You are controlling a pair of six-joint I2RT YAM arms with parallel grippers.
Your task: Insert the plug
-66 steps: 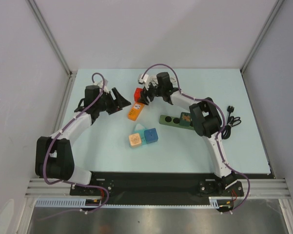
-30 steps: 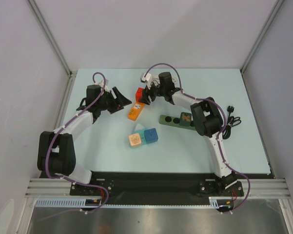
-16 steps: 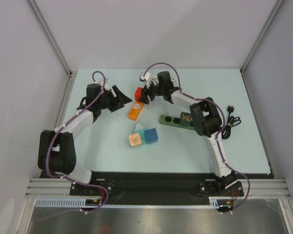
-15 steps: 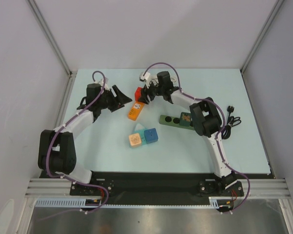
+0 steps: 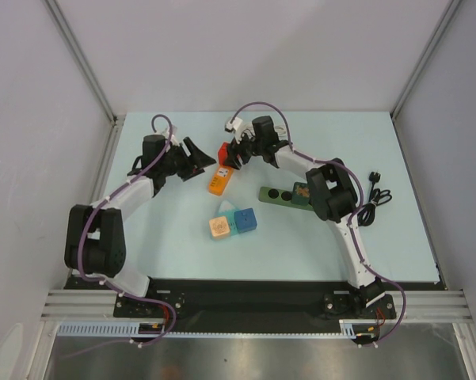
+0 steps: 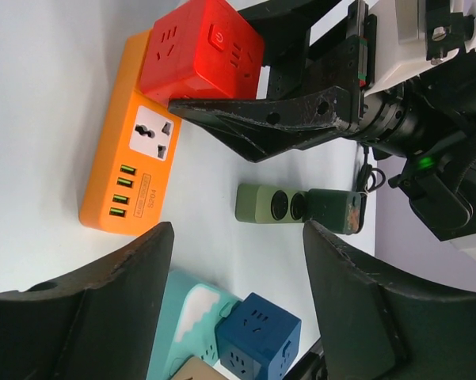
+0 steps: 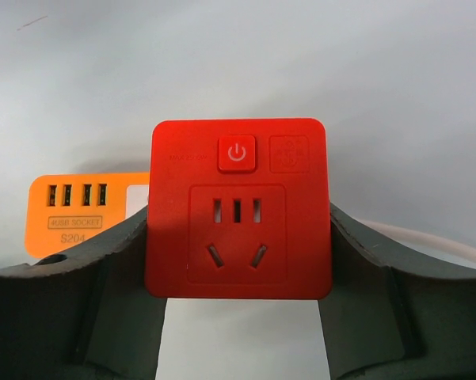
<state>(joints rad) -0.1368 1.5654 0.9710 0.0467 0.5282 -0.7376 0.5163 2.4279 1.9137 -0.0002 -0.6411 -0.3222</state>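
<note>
A red socket cube [image 7: 238, 210] sits between the fingers of my right gripper [image 7: 238, 265], which press on both its sides. In the top view the cube [image 5: 223, 150] is at the back middle, touching the far end of an orange power strip [image 5: 218, 181]. My left gripper [image 5: 199, 158] is open and empty, just left of the cube and strip; its wrist view shows the cube [image 6: 202, 51] and the strip [image 6: 131, 170] ahead of its gripper [image 6: 238, 261]. A black plug [image 5: 373, 176] with coiled cable lies at the far right, away from both grippers.
A green power strip [image 5: 279, 194] with a dark green adapter [image 5: 302, 192] lies right of centre. A teal socket, a tan cube and a blue cube [image 5: 245, 220] cluster at the centre front. A white cord [image 7: 428, 241] runs behind the red cube.
My right wrist has turned slightly around the red cube. My left gripper has edged a little towards the cube. The cube has barely moved.
</note>
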